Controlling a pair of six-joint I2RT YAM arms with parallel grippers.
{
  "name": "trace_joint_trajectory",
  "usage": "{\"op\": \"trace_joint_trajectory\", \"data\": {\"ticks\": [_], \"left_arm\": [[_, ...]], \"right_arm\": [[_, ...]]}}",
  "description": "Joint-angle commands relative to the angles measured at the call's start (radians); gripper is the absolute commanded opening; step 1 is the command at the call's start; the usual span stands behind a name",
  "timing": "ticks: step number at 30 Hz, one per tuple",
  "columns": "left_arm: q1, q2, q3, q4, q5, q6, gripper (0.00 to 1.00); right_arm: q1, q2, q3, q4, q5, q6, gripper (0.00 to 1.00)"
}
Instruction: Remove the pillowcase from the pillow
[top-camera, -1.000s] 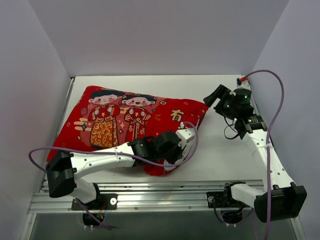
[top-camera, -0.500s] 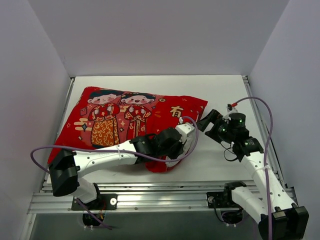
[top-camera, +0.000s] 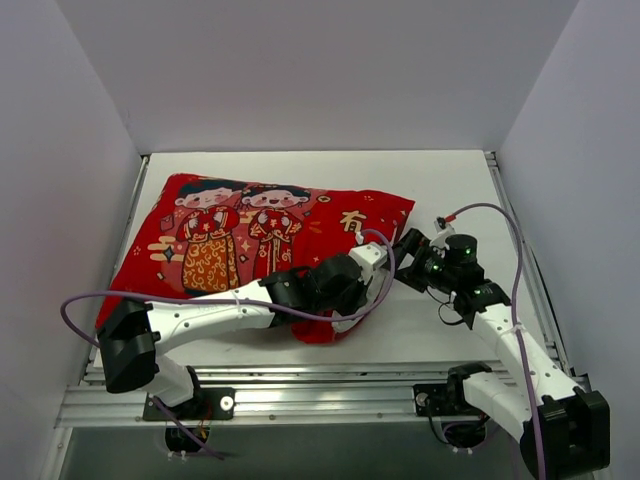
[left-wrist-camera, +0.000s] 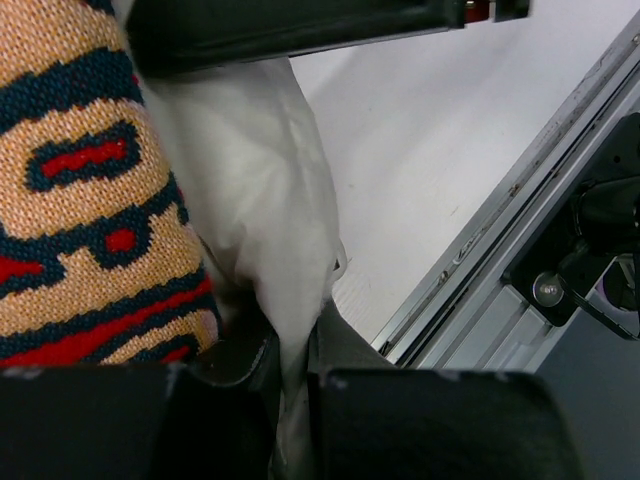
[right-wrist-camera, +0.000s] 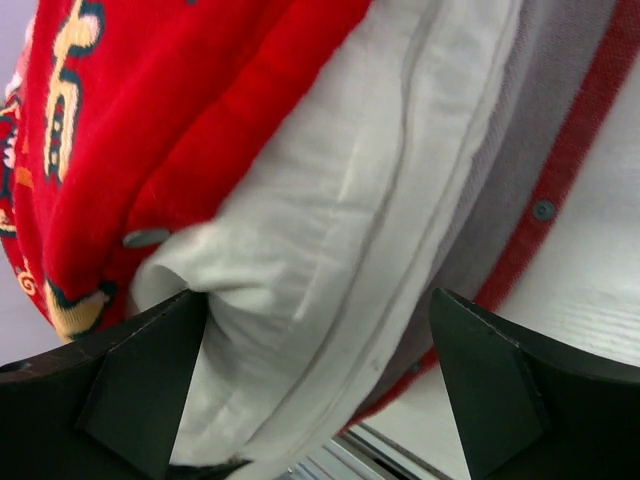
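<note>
The red pillowcase (top-camera: 240, 240) with two cartoon children lies on the left of the table. Its open end faces right. My left gripper (top-camera: 348, 300) is at the near right corner, shut on a pinch of the white pillow (left-wrist-camera: 260, 180) beside the knitted pillowcase edge (left-wrist-camera: 80, 200). My right gripper (top-camera: 400, 258) is at the open end, open, with a finger on each side of the bulging white pillow (right-wrist-camera: 330, 230). In the right wrist view the red pillowcase (right-wrist-camera: 200, 110) is folded back, showing its grey buttoned lining (right-wrist-camera: 560, 130).
An aluminium rail (top-camera: 300, 400) runs along the near table edge and shows in the left wrist view (left-wrist-camera: 500, 200). White walls enclose the table on three sides. Purple cables loop from both arms. Bare table (top-camera: 450, 190) lies right of the pillowcase.
My right arm has swung down and left from the far right to the pillowcase's open end. My left gripper has stayed at the near right corner.
</note>
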Motion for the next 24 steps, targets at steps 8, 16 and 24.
{"op": "trace_joint_trajectory", "data": {"ticks": [8,16,24], "left_arm": [[0.009,-0.037,0.023,0.095,0.002,-0.022,0.02],[-0.014,-0.058,0.014,0.136,0.045,0.007,0.02],[-0.063,-0.106,-0.056,0.188,0.087,0.021,0.02]], "right_arm": [[0.083,0.101,0.055,0.26,-0.023,0.057,0.91],[0.109,0.179,0.017,0.315,0.023,0.05,0.93],[0.111,0.358,0.014,0.401,0.027,-0.008,0.89]]}}
